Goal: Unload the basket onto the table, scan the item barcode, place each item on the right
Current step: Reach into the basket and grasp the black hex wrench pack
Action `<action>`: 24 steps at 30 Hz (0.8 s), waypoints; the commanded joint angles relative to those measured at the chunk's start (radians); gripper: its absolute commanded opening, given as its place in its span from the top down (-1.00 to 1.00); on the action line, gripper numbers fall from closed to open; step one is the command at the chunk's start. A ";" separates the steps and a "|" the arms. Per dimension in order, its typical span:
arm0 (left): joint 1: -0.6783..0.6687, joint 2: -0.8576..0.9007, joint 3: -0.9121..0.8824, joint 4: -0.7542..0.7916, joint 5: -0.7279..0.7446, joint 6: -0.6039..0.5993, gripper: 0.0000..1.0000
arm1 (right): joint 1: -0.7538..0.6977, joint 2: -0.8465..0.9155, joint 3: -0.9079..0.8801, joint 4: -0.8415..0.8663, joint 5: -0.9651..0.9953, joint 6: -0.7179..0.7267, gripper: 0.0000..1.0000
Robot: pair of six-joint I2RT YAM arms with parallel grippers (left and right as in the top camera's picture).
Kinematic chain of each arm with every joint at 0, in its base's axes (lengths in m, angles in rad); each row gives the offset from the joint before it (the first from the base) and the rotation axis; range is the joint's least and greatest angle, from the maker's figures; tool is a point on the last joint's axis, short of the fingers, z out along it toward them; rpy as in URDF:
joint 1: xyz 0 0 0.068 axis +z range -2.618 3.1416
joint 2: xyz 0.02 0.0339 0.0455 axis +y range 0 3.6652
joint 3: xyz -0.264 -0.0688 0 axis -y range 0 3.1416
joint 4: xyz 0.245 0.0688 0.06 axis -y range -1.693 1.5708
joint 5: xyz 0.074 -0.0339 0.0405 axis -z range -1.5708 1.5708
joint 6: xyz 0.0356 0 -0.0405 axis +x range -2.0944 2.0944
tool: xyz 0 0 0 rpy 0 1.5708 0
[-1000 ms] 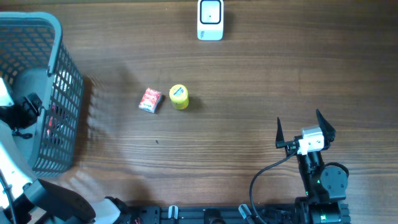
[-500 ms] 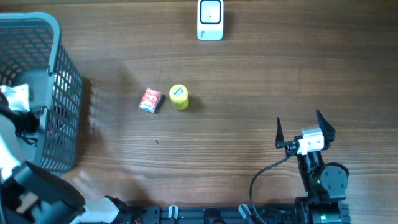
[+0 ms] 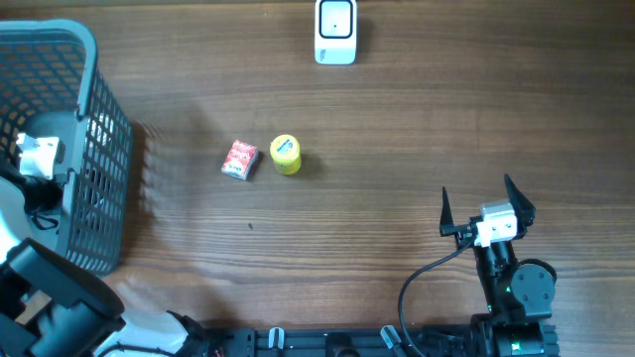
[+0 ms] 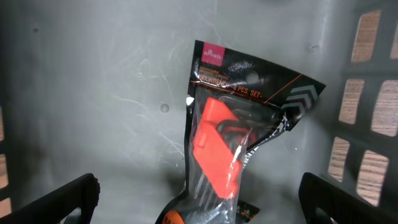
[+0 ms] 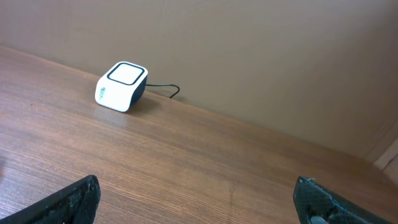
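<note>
My left gripper (image 4: 205, 208) hangs open inside the grey basket (image 4: 93, 81), just above its floor. Between and slightly ahead of its fingers lies a clear-and-black packet (image 4: 231, 134) holding an orange tool holder; nothing is gripped. From overhead, the left arm (image 3: 40, 157) reaches down into the basket (image 3: 104, 119) at the far left. The white barcode scanner (image 3: 335, 32) stands at the back of the table and also shows as the scanner (image 5: 122, 86) in the right wrist view. My right gripper (image 3: 484, 205) rests open and empty at the front right.
A small red packet (image 3: 239, 159) and a yellow round tub (image 3: 286, 155) lie side by side on the wooden table (image 3: 397, 129), left of centre. The basket's lattice wall (image 4: 367, 124) rises close on the left gripper's right side. A cable (image 3: 427, 278) runs by the right arm's base.
The left arm has swung from the table's left edge further into the basket and lowered over the packet. The right arm and the items on the table have not moved.
</note>
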 commanded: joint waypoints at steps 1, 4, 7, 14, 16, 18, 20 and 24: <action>0.007 0.056 -0.006 0.008 0.016 0.046 -1.00 | 0.000 -0.005 -0.001 0.003 -0.009 -0.009 -1.00; 0.006 0.106 -0.006 0.035 0.016 0.045 -1.00 | 0.000 -0.005 -0.001 0.003 -0.009 -0.009 -1.00; 0.006 0.124 -0.006 0.060 0.021 0.017 -1.00 | 0.000 -0.005 -0.001 0.003 -0.009 -0.009 -1.00; 0.009 0.127 -0.006 0.115 0.041 -0.004 -0.61 | 0.000 -0.005 -0.001 0.003 -0.009 -0.009 -1.00; 0.010 0.130 -0.006 0.116 0.042 -0.005 -0.48 | 0.000 -0.005 -0.001 0.003 -0.009 -0.009 -1.00; 0.013 0.130 -0.006 0.114 0.042 -0.009 -0.39 | 0.000 -0.005 -0.001 0.003 -0.009 -0.009 -1.00; 0.014 0.130 -0.006 0.106 0.042 -0.031 -0.39 | 0.000 -0.005 -0.001 0.003 -0.009 -0.009 -1.00; 0.014 0.130 -0.006 0.087 0.042 -0.175 -0.62 | 0.000 -0.005 -0.001 0.003 -0.009 -0.009 -1.00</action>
